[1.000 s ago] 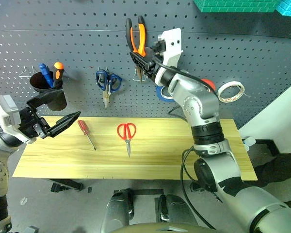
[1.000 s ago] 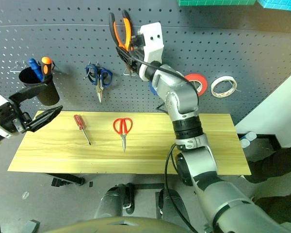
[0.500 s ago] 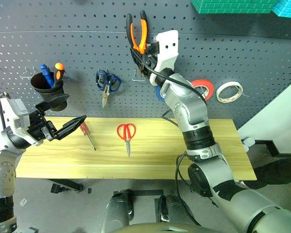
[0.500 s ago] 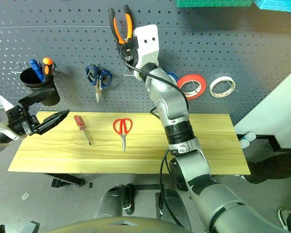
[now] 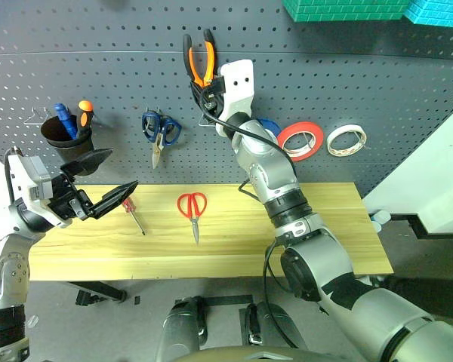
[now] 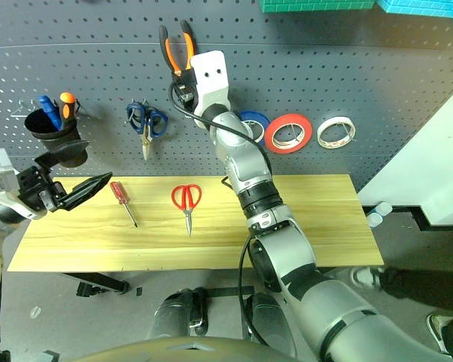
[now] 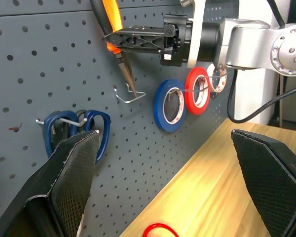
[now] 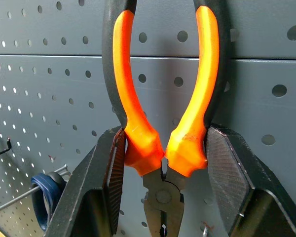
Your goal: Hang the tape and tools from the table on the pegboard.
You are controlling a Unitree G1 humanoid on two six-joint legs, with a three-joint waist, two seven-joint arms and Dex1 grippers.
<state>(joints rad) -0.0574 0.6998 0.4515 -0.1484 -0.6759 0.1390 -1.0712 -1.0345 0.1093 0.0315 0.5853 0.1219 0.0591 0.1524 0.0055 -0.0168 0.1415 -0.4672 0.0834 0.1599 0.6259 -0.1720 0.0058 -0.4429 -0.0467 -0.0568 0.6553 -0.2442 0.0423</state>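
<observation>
The pliers (image 8: 163, 123) are clamped between the jaws of the right gripper (image 5: 209, 84), handles up and nose down, and are held against the pegboard (image 5: 377, 90) close to a bare wire hook (image 7: 129, 94); whether the nose touches that hook cannot be told. The grip sits at the base of the orange-and-black handles, just above the pivot.

The left gripper (image 5: 98, 185) is held over the left end of the table (image 5: 334, 215) with its jaws spread wide and nothing between them. Its fingertips are seen just beside the handle of the red-handled screwdriver (image 5: 133, 213), which lies flat on the wood. The red-handled scissors (image 5: 192, 213) lie flat near the table's middle, blades toward the front edge.

The white tape (image 5: 345, 139) is found hanging on the pegboard, to the right of a red-orange roll (image 5: 300, 141) and a blue roll (image 7: 167, 105). Blue-handled scissors (image 5: 158, 132) hang on a hook further left. A black cup (image 5: 63, 137) with two handles in it is mounted at the board's left.
</observation>
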